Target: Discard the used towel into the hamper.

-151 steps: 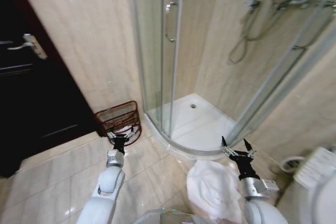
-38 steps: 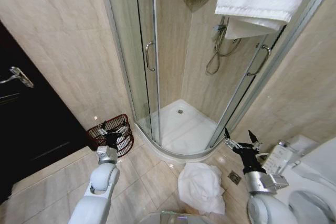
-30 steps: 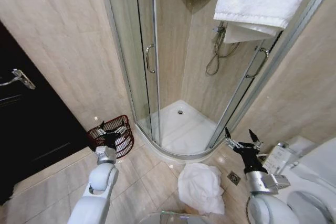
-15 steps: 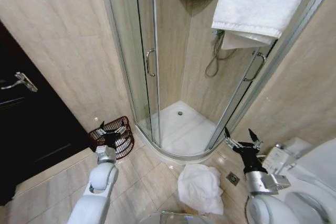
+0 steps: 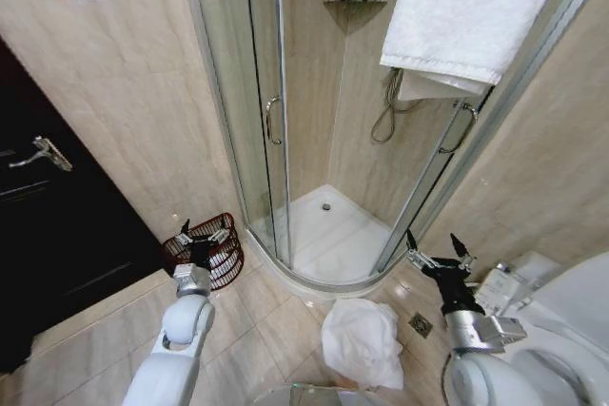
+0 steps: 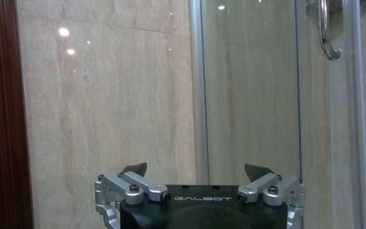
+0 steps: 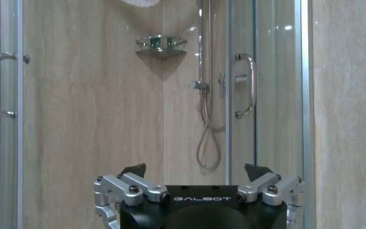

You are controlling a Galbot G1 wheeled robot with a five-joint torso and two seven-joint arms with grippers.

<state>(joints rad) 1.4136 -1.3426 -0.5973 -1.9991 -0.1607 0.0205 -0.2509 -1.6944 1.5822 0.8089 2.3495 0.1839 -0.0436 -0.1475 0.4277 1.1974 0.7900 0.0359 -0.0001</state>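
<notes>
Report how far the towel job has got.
Nothing done yet. The white towel lies crumpled on the floor tiles by the shower; the hamper stands beside the door. Left gripper and right gripper are both open and empty. Picking up, carrying and dropping all remain.

Occlusions, head view
Left gripper (image 5: 202, 234) with spread fingers covers hamper (image 5: 221, 256) near rim; hung towel (image 5: 466, 7) cropped by frame top.

A glass shower enclosure (image 5: 285, 130) fills the corner; a dark door (image 5: 48, 225) stands left; a toilet (image 5: 571, 330) sits right.
</notes>
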